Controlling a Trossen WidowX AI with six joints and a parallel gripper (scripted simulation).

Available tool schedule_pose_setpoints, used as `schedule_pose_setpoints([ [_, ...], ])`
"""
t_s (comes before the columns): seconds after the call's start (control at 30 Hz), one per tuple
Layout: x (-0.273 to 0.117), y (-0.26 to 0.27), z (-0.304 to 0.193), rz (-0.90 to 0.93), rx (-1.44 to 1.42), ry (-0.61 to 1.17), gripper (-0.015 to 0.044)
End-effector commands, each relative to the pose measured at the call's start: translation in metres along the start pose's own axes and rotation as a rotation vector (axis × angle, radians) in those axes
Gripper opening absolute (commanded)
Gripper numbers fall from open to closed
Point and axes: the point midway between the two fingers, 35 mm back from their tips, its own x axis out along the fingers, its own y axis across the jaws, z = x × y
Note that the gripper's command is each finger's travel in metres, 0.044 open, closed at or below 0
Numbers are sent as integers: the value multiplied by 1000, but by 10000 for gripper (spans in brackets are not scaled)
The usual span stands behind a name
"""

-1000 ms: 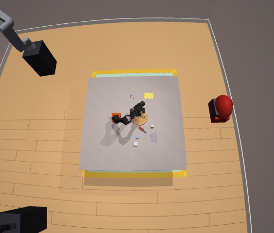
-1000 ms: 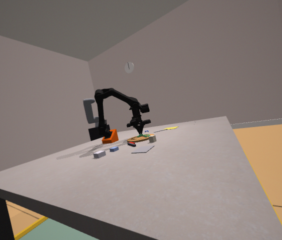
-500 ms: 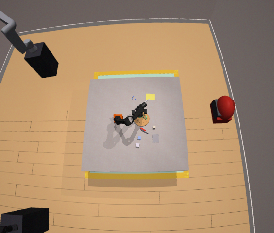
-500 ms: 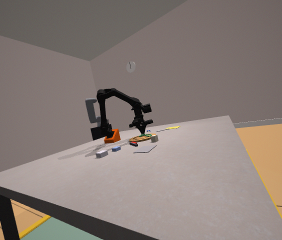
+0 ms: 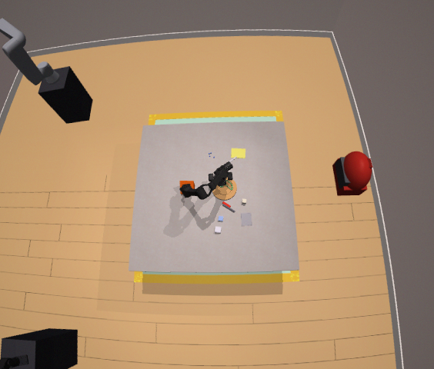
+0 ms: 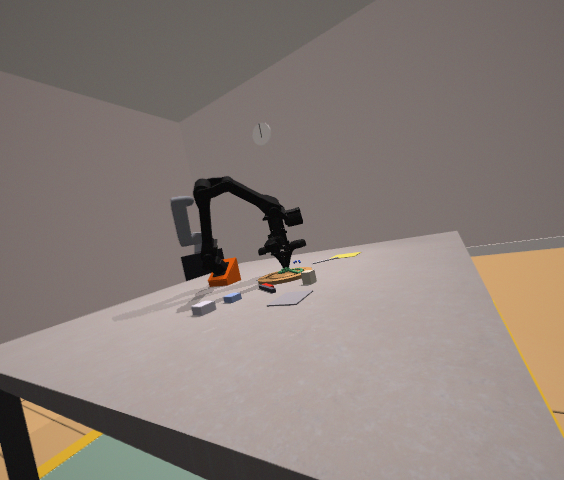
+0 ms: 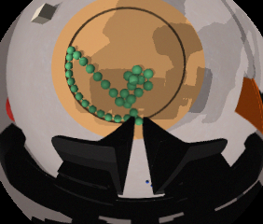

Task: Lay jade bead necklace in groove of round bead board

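Grey walls (image 5: 415, 119) (image 6: 401, 129) seemingly enclose a plank floor (image 5: 209, 75) (image 6: 546, 310).

Open bare groove arc on the board's far side (image 7: 184, 56); beads clustered nearer.
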Motion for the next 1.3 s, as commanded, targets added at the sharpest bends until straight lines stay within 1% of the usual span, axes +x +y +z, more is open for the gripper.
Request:
schedule_pose_setpoints([
  [0.0,4,-4,2,-12,-7,-9,0],
  [0.43,4,-4,2,-12,-7,-9,0],
  [0.97,-4,-3,2,-10,-6,-8,420],
  [1.0,0,-3,2,-10,-7,-9,440],
  [1.27,-6,-3,2,-12,-7,-8,440],
])
